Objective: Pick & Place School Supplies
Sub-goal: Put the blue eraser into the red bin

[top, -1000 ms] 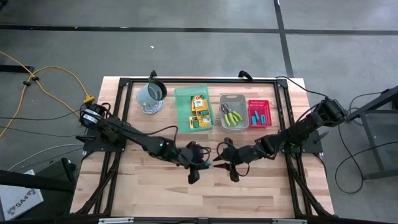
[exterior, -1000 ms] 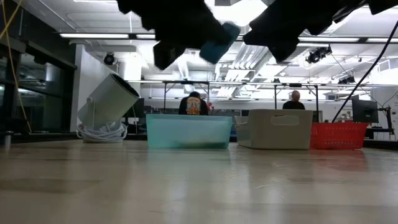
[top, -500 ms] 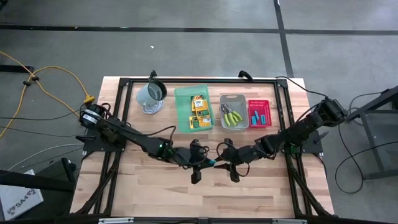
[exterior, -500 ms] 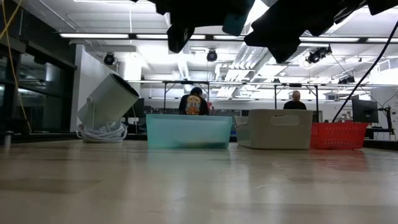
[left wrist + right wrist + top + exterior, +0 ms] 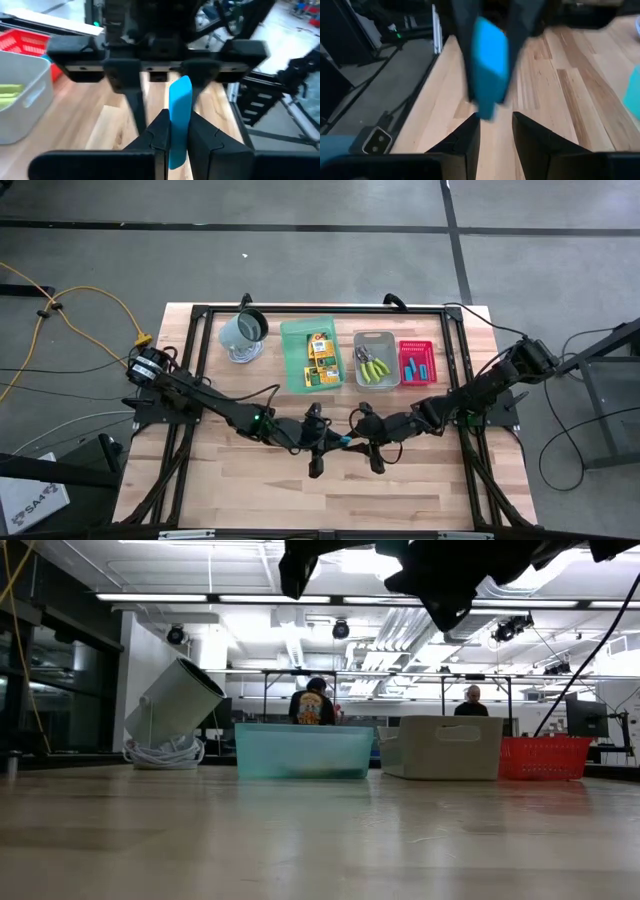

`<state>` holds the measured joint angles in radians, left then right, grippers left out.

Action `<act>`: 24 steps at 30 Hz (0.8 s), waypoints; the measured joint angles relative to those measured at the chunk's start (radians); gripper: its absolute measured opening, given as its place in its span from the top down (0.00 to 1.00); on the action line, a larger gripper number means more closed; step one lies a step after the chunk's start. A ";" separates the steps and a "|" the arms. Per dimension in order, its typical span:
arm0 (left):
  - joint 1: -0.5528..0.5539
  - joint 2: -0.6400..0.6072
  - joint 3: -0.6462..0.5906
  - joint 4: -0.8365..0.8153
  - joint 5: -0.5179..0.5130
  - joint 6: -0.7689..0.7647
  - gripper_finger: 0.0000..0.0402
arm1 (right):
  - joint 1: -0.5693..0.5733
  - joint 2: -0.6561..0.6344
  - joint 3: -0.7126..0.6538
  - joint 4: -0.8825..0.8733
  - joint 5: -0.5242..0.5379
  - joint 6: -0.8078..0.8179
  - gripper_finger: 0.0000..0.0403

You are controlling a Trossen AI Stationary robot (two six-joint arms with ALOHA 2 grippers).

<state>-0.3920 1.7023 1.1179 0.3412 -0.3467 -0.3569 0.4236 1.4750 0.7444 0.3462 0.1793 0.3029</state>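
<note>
1. The left gripper (image 5: 176, 131) grasps a flat, smooth cyan-blue piece (image 5: 179, 120) with a rounded tip; its two dark fingers (image 5: 157, 131) press on the piece's lower half, and the upper half stands free beyond the fingertips.
2. The right gripper (image 5: 496, 131) faces the left one tip to tip. In its wrist view the same cyan-blue piece (image 5: 490, 67) hangs just beyond its fingers (image 5: 467, 132), which stand parted with bare wood between them and hold nothing.
3. The high view places both grippers over the middle of the pale planked wooden surface (image 5: 240, 480), the left gripper (image 5: 325, 442) and right gripper (image 5: 362, 438) nearly meeting, with only a speck of the cyan-blue piece (image 5: 343, 440) showing between them.
4. Well beyond the fingers, along the far edge, stand a green tray (image 5: 292, 360) holding yellow-orange printed boxes (image 5: 320, 358), a grey tray (image 5: 375, 338) holding yellow-green-handled tools (image 5: 375, 367), and a red mesh tray (image 5: 404, 365) holding more cyan-blue pieces (image 5: 416, 367).
5. A grey-green metal mug (image 5: 243, 332) lies tilted on a coiled white cord, left of the green tray.
6. The low view shows the trays' side walls and the mug's cylindrical body; both grippers are dark shapes high above the surface there.
</note>
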 joint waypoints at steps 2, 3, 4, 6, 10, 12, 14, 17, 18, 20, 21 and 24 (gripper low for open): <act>0.000 0.000 0.000 0.002 -0.017 0.007 0.92 | 0.000 0.000 0.000 0.021 0.000 -0.010 0.74; 0.000 0.000 0.000 0.005 -0.022 0.013 0.92 | 0.001 0.000 0.000 0.028 0.000 -0.011 0.74; 0.001 0.000 0.000 0.010 -0.023 0.018 0.92 | 0.001 0.000 0.000 0.034 -0.003 -0.013 0.74; 0.001 0.000 0.000 0.020 -0.024 0.021 0.92 | 0.001 0.000 0.000 0.055 -0.004 -0.019 0.74; 0.000 0.000 0.000 0.024 -0.025 0.022 0.92 | 0.001 0.000 0.000 0.079 -0.003 -0.024 0.74; 0.000 0.000 0.000 0.030 -0.027 0.029 0.92 | 0.002 0.000 0.000 0.094 -0.003 -0.031 0.74; 0.000 0.000 0.000 0.038 -0.030 0.044 0.92 | 0.001 0.000 0.000 0.099 -0.001 -0.036 0.74; -0.003 0.000 0.000 0.051 -0.031 0.055 0.92 | 0.002 0.000 0.000 0.102 0.004 -0.037 0.74; -0.003 0.000 0.000 0.053 -0.031 0.056 0.92 | 0.002 0.000 0.000 0.101 0.003 -0.037 0.74; -0.003 0.000 0.000 0.052 -0.032 0.056 0.92 | 0.002 0.000 0.000 0.101 0.003 -0.036 0.74; -0.004 0.000 0.000 0.052 -0.032 0.056 0.92 | 0.002 0.000 0.000 0.101 0.003 -0.036 0.75; -0.004 0.000 0.000 0.052 -0.031 0.056 0.92 | 0.002 0.000 0.000 0.101 0.002 -0.036 0.80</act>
<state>-0.3958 1.7023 1.1179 0.3931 -0.3779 -0.3008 0.4252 1.4746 0.7448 0.4468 0.1816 0.2672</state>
